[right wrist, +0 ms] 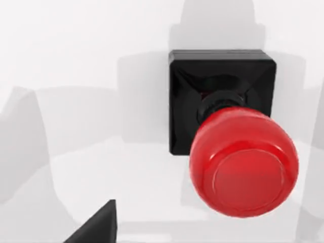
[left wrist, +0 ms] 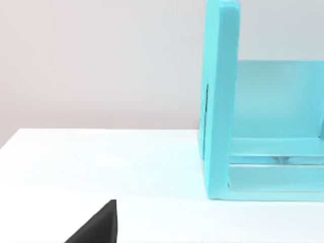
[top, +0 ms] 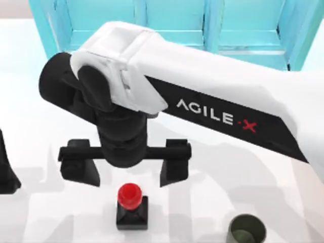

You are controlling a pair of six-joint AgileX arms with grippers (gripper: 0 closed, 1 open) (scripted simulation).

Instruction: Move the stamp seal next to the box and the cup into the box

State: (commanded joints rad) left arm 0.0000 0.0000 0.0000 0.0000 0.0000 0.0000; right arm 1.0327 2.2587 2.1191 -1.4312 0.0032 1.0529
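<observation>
Hovering above the stamp seal (top: 132, 205), the right hand (top: 126, 169) has its fingers spread wide, grasping nothing. Stamp seal stands upright on the white desk (top: 50, 217); the cup (top: 246, 230) sits apart, toward the desk's right.

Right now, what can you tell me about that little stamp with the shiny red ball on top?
The stamp seal has a round glossy red knob on a short dark neck, fixed to a black square block base. It stands upright on the white table, nothing touching it. The right gripper hangs above it, open, its fingers apart and clear of the knob. A dark olive-green round cup sits apart to its right.
</observation>
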